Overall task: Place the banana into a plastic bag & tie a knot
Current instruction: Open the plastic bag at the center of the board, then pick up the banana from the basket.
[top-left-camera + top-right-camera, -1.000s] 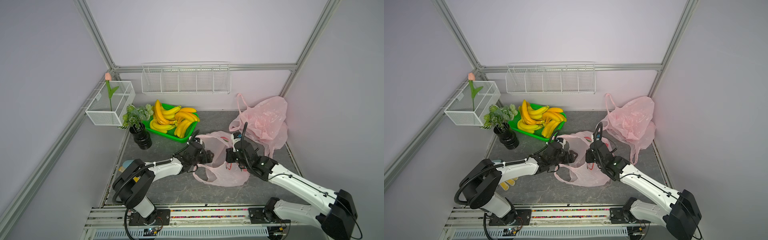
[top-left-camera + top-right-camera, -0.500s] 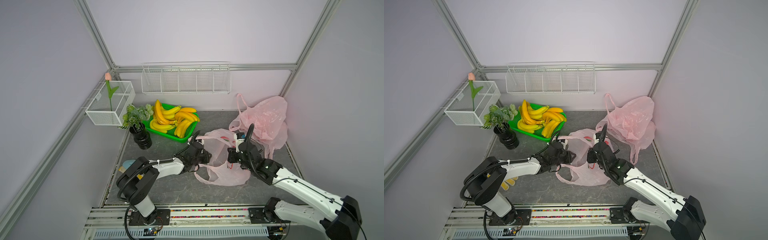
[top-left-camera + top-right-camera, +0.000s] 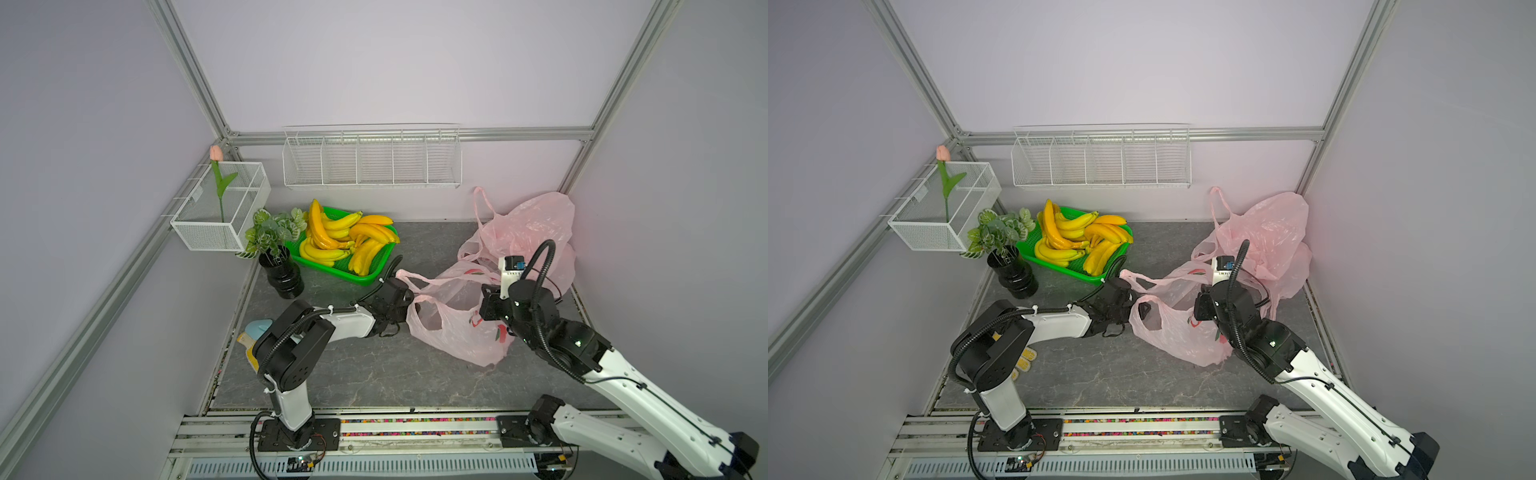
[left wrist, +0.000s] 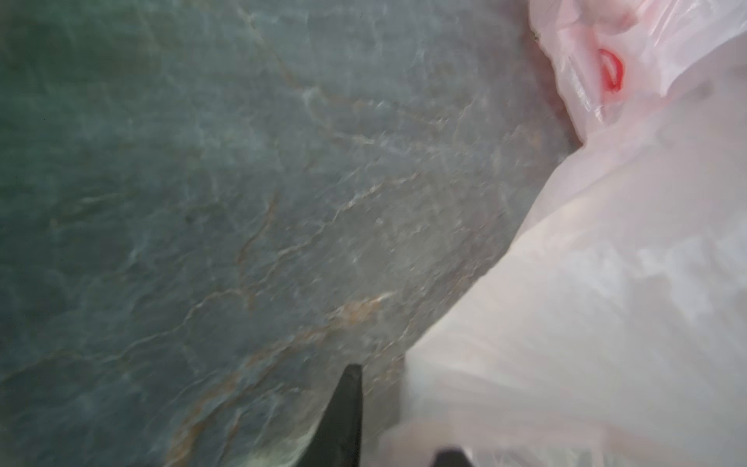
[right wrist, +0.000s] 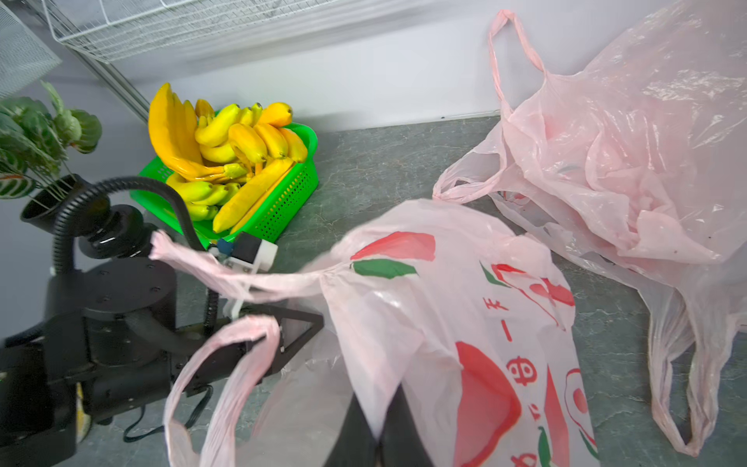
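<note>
Top view: left gripper (image 3: 411,309) at plastic bag (image 3: 457,336) mouth, nearer arm to bananas (image 3: 345,243) piled beyond it in green tray (image 3: 368,279), axes varied; left wrist: jaws apart, film between, grip unclear; right wrist: right gripper (image 5: 379,440) pinched closed on bag film.

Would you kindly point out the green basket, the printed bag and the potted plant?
green basket (image 3: 365,280): in a top view, near wall
printed bag (image 5: 444,323): right wrist view, printed side
potted plant (image 3: 286,278): in a top view, black pot
</note>
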Controlling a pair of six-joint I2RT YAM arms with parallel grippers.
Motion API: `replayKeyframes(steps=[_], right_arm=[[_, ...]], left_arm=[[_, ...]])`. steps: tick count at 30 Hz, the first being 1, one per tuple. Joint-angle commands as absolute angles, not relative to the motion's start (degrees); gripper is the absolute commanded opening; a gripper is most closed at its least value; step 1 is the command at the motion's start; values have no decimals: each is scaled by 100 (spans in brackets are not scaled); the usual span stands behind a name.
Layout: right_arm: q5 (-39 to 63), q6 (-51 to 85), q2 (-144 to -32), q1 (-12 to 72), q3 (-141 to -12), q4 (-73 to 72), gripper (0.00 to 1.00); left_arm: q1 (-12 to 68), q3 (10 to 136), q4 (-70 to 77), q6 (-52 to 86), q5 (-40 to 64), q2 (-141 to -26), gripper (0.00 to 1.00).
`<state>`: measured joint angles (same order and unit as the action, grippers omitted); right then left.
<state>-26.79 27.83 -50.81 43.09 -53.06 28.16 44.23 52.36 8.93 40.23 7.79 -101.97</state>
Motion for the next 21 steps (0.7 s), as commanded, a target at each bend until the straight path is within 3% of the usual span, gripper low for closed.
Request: replayKeyframes(steps=[1,8,15,21], right_arm=[[-2799,2681,-5296,4236,-5186,2887,7],[-2641,2646,-5944,3652,-5197,3018,7],[-2324,2600,-6095,3480,-5071,2660,7],[-1940,2711,-6110,3480,-4745,2338,7]], left_arm=[[4451,5524,412,3785,688,-9784,51],[4441,5383,-1074,3132,297,-8331,86],[4200,5620,-2179,3083,-846,-7183,92],[3345,7153,-3733,3287,-2649,-7872,92]])
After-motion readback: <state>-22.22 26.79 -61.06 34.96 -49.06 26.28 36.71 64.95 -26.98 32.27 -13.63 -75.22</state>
